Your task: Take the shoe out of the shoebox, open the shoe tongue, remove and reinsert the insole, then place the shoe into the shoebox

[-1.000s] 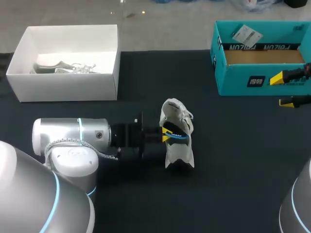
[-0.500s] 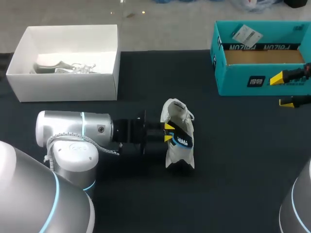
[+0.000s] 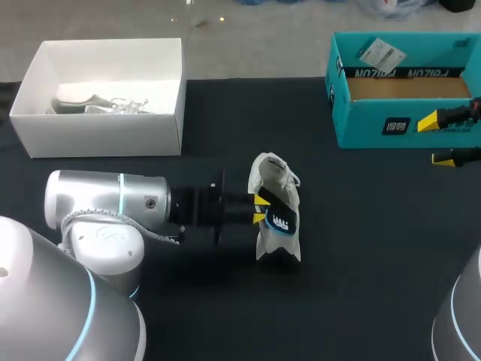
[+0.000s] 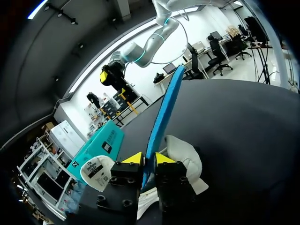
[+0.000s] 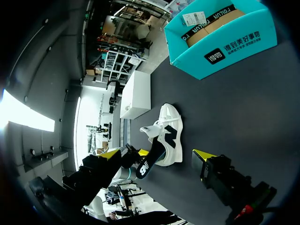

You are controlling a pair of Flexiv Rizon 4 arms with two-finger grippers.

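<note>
One white shoe (image 3: 274, 218) lies on the black table (image 3: 361, 248) near its middle, outside both boxes, with its tongue end toward 12 o'clock. The blue insole (image 4: 163, 117) is over the shoe's opening, and the left gripper (image 3: 260, 208), which comes in from 9 o'clock, has its two yellow fingers pressed on the insole from both sides. The teal shoebox (image 3: 376, 124) stands open at 2 o'clock from the shoe. The right gripper (image 3: 437, 140) is in front of this box, fingers apart and holding nothing. A white box (image 3: 105, 135) at 10 o'clock contains another shoe (image 3: 105, 104).
</note>
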